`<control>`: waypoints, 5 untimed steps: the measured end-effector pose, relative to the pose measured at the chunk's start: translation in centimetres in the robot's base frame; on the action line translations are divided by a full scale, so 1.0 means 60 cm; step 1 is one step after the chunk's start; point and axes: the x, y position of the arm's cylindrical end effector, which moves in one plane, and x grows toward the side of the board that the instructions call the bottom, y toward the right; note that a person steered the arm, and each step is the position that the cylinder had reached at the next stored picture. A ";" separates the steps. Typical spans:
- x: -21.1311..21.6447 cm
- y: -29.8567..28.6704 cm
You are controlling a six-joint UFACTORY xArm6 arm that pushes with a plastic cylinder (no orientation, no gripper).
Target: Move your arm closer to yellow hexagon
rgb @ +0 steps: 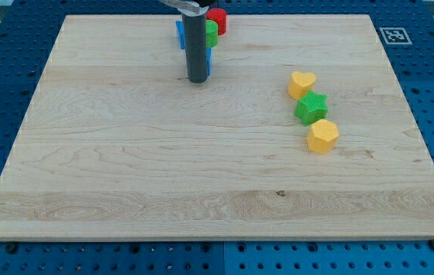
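Yellow hexagon [323,136] lies on the wooden board [125,168], right of centre in the view, lowest of a short slanting line of three blocks. Directly above it, touching or nearly so, a green star-shaped block [311,108]. Above that, slightly to the view's left, a yellow heart [302,83], touching the green star.

My tip [197,79] rests on the board in the upper middle, well apart from the yellow hexagon, which sits off to the view's lower right. The rod [195,46] rises straight up and out of the view's top. No gripper on this arm, so nothing is grasped; the rod holds nothing and only stands on the board.

Cluster of blocks at the top edge, just behind the rod and partly hidden by it: two blue blocks [179,34], one showing on the rod's left and one as a sliver on its right near the tip, shape cannot be made out; a green block [212,32] just right of the rod, shape unclear; a red block [218,19], rounded, at the board's top edge beside the green one.

Board sits on a blue perforated table [3,84]. A black-and-white marker tag [393,34] lies off the board's top right corner.
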 end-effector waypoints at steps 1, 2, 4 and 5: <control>-0.007 0.007; -0.030 0.025; -0.073 0.033; -0.017 0.046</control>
